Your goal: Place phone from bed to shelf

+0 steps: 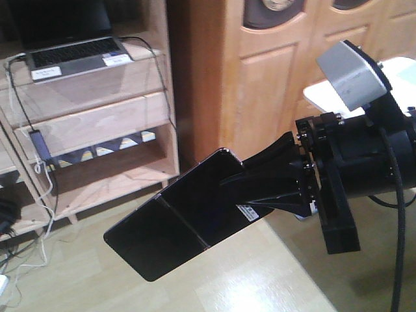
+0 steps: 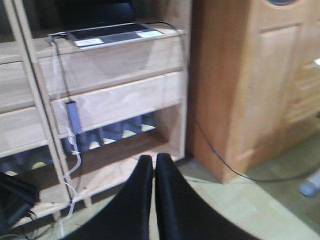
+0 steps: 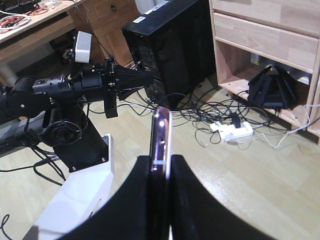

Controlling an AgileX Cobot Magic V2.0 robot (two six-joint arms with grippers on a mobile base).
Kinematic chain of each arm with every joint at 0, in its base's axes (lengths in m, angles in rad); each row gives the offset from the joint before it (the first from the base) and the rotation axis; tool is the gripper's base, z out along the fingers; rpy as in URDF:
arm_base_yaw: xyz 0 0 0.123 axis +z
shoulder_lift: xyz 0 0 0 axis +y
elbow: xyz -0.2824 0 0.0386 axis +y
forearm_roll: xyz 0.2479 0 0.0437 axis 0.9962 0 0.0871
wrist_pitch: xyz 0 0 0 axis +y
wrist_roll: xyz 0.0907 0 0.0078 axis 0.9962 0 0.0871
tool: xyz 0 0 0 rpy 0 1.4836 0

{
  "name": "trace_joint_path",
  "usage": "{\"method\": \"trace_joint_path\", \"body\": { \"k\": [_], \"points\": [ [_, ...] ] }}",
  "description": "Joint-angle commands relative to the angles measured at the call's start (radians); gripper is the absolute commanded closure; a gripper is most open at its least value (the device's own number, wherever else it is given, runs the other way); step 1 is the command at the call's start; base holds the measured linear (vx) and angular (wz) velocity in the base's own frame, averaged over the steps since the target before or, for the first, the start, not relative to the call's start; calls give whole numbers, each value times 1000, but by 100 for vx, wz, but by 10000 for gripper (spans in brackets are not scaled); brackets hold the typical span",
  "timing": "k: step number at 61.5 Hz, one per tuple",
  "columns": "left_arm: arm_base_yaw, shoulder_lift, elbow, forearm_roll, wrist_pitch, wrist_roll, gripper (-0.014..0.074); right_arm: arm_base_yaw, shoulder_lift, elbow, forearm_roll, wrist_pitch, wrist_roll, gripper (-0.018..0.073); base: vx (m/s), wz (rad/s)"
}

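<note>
The right gripper (image 1: 244,192) pinches the phone (image 1: 172,218) by one short end, in the air near the shelf (image 1: 97,123). The phone looks thin, stiff, glossy, likely slippery and fragile; grip the flat faces, clear of the crease. The left gripper (image 2: 154,167) is empty, its jaws pressed together.

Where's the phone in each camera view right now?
Front-facing: phone centre-low, clamped in the right gripper.
Left wrist: not in view.
Right wrist: phone edge-on at centre, between the same gripper's jaws.
Shared landmark: wooden shelving unit, left in front and left-wrist views, upper right in right-wrist view.
</note>
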Motion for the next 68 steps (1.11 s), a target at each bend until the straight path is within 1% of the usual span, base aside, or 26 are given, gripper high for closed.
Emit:
{"method": "trace_joint_path", "body": {
  "k": [1,22,68],
  "points": [
    [2,-7,2,-10,-73,-4,596,-2,-25,-27,87,72,-7,561,36,30],
    [2,-7,2,-10,-73,-4,596,-2,-25,-27,87,72,-8,561,35,24],
    [2,-7,2,-10,-73,-4,596,-2,-25,-27,87,72,-8,561,35,14]
  ]
}}
